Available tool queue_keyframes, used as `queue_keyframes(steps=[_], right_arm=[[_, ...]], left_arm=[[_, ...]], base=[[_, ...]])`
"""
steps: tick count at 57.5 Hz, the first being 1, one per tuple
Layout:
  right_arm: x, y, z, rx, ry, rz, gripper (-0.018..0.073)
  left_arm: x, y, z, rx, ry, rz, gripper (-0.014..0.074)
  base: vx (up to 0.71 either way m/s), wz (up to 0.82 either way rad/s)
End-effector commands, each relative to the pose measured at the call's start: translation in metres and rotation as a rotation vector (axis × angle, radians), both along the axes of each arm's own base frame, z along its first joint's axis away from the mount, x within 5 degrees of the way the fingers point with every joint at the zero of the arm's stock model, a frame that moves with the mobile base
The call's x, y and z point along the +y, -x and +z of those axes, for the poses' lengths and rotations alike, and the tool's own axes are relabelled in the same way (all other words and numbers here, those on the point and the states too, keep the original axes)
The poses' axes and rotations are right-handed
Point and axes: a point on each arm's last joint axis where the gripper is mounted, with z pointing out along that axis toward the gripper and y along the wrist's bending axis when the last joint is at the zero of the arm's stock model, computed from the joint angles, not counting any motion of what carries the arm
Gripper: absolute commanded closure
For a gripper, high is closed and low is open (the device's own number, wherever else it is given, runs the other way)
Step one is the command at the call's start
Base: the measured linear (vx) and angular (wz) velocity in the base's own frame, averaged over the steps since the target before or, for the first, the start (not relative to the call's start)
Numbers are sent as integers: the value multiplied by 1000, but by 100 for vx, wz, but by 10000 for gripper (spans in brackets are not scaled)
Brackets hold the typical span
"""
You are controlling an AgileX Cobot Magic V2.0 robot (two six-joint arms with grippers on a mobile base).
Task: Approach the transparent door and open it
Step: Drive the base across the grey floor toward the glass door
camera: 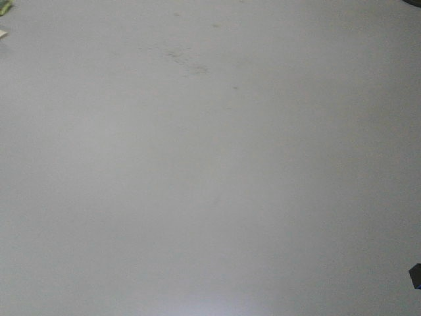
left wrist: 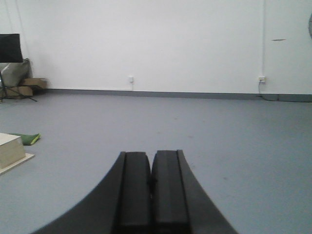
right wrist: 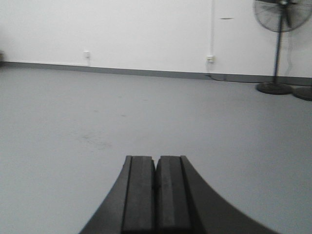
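The transparent door is out of view in all three views. My left gripper fills the bottom of the left wrist view, its two black pads pressed together with nothing between them, pointing across grey floor toward a white wall. My right gripper looks the same in the right wrist view: shut, empty, aimed over bare grey floor. The front view shows mostly grey floor with faint scuff marks.
A pale wooden platform and a green item lie at the left. A black screen on a stand and boxes sit in the far left corner. A pedestal fan stands at the far right. Wall sockets sit above the skirting.
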Motion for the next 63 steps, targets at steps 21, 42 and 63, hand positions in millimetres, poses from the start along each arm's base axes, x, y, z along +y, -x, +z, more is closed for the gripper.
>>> queue_keyframes(steps=[21,42,63], right_arm=[[0,1,7,-96,18,-6,566],[0,1,7,-96,18,-6,566],[0,1,7,-96,18,-6,566]], left_arm=[[-1,2,5,-79,6,-17,603],[-1,2,5,-79,6,-17,603],[-1,2,5,-79,6,-17,603]], base=[[48,45],[51,38],[53,30]])
